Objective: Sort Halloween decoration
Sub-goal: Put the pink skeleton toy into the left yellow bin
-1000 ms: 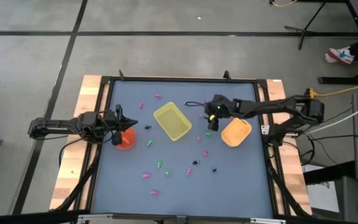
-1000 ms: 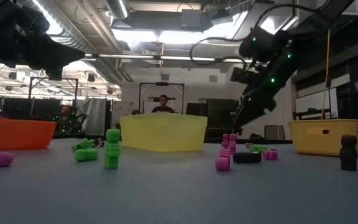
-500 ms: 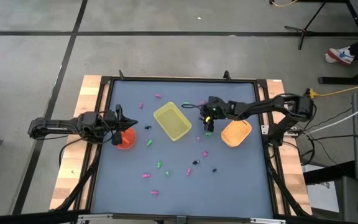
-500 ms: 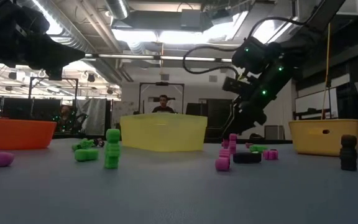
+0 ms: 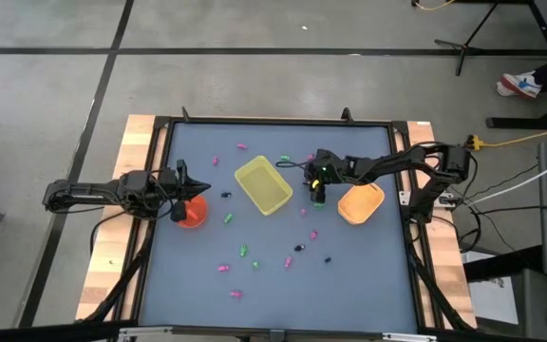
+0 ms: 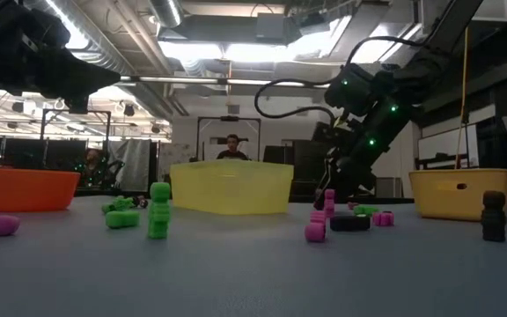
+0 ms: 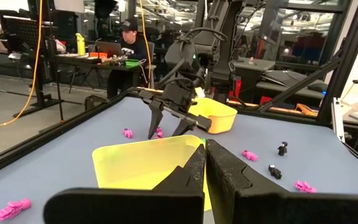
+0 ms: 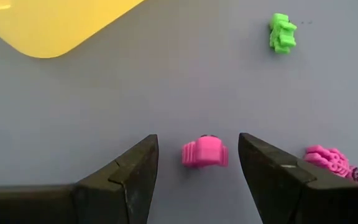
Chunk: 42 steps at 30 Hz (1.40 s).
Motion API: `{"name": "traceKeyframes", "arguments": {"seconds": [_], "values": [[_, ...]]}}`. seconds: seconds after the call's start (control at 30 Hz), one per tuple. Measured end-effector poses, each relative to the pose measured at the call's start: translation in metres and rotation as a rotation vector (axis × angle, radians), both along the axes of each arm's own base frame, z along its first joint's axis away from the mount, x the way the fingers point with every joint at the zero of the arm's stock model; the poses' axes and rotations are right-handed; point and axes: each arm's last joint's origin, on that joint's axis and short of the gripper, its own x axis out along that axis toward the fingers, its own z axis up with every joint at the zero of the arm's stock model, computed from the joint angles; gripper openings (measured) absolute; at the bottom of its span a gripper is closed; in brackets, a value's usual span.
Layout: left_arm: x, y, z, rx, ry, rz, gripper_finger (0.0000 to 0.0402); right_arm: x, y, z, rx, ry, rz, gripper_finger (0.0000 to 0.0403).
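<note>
The Halloween decoration is several tiny pink, green and dark trinkets lying loose on the blue table (image 5: 207, 256). My right gripper (image 8: 197, 140) is open and slants down just above the table, between the yellow tray (image 5: 264, 185) and the orange bowl (image 5: 359, 203). Its fingers stand on either side of a pink trinket (image 8: 204, 153) without touching it. A second pink trinket (image 8: 331, 163) and a green one (image 8: 282, 32) lie close by. My left gripper (image 5: 198, 188) is shut and level above the red bowl (image 5: 190, 217), holding nothing.
More trinkets lie scattered toward the table's near edge (image 5: 245, 252) and behind the tray (image 5: 240, 147). In the low view a green trinket (image 6: 159, 210) and a dark one (image 6: 493, 216) stand upright. A raised black frame (image 5: 160, 190) borders the table. A person (image 7: 129, 40) sits beyond it.
My right gripper has come down toward the table and a little toward the yellow tray, staying open, until its fingers stand around the pink trinket. The trinkets have not moved.
</note>
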Motion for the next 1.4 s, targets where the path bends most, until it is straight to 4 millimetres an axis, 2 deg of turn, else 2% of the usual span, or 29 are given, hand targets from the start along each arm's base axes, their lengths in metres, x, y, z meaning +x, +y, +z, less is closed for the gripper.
{"name": "traceKeyframes", "arguments": {"seconds": [0.17, 0.6, 0.83, 1.03, 1.27, 1.4], "values": [[0.000, 0.000, 0.000, 0.000, 0.000, 0.000, 0.0000, 0.000, 0.000, 0.000, -0.002, -0.005, 0.000, 0.0209], [0.000, 0.000, 0.000, 0.000, 0.000, 0.000, 0.0000, 0.000, 0.000, 0.000, -0.002, -0.004, 0.000, 0.0079], [0.000, 0.000, 0.000, 0.000, 0.001, 0.000, 0.0000, 0.002, -0.001, 0.002, -0.001, -0.001, 0.000, 0.0048], [0.000, 0.000, 0.000, 0.000, 0.001, 0.000, 0.0000, 0.021, -0.007, 0.027, -0.001, 0.000, 0.000, 0.0058], [0.000, 0.000, 0.000, 0.000, 0.000, 0.000, 0.0000, 0.049, -0.015, 0.077, -0.004, -0.022, 0.004, 0.0061], [0.000, 0.000, 0.000, 0.000, 0.001, 0.000, 0.0000, 0.061, -0.015, 0.099, 0.065, -0.106, 0.080, 0.0062]]}}
